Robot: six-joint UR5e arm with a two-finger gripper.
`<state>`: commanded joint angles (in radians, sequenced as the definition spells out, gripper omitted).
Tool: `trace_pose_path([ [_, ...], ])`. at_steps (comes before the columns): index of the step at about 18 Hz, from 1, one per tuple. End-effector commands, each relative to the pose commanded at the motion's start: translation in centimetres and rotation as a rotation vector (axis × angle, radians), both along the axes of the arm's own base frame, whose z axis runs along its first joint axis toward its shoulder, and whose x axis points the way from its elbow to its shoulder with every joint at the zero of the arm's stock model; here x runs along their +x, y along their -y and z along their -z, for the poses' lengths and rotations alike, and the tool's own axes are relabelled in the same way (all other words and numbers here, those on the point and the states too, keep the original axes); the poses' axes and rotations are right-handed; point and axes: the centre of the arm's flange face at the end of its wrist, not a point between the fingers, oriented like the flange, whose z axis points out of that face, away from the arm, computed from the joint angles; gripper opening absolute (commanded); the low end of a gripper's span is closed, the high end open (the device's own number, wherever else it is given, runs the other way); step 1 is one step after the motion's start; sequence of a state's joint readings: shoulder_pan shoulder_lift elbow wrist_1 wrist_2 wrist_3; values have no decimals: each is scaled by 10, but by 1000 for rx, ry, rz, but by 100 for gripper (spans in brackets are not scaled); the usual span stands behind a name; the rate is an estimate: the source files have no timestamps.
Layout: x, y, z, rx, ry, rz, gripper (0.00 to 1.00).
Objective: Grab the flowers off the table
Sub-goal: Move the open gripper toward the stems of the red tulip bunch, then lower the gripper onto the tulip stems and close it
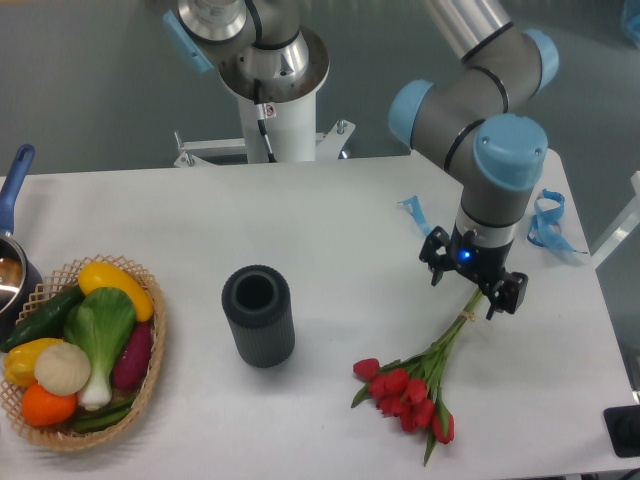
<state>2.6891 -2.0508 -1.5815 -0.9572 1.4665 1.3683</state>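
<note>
The flowers [410, 393], a bunch of red tulips with green leaves, lie on the white table [330, 220] at the front right. Their long thin stems [455, 335] run up and to the right. My gripper [471, 284] points down over the top end of the stems. Its two black fingers stand wide apart, one on each side of the stem ends. It is open and holds nothing. The very tips of the stems are partly hidden under the gripper.
A dark grey ribbed cylinder vase [258, 315] stands upright left of the flowers. A wicker basket [150, 375] of vegetables sits at the front left, with a blue-handled pot [15, 200] behind it. Curled blue ribbons [545, 220] lie at the right rear and another [413, 210] lies behind the gripper.
</note>
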Motion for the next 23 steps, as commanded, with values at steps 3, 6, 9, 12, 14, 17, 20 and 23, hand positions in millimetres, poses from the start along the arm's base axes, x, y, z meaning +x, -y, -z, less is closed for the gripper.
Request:
trace_pose_path([
  [3,-1,-2,23,-13,29,5,100],
  [6,-1,-6,45,-27,58,9,100],
  [9,-2,-9,54,-27,57,12,100],
  [12,-7,-12,61,-19,42,12,100],
  [14,-11,-13,64,-16,35,12,96],
  [17,-11,-14,67,-16,37,-6,69],
  [20,-11,-15,65,-16,34,-8,61],
  [23,-10,-16,65,-16,34,-6,47],
])
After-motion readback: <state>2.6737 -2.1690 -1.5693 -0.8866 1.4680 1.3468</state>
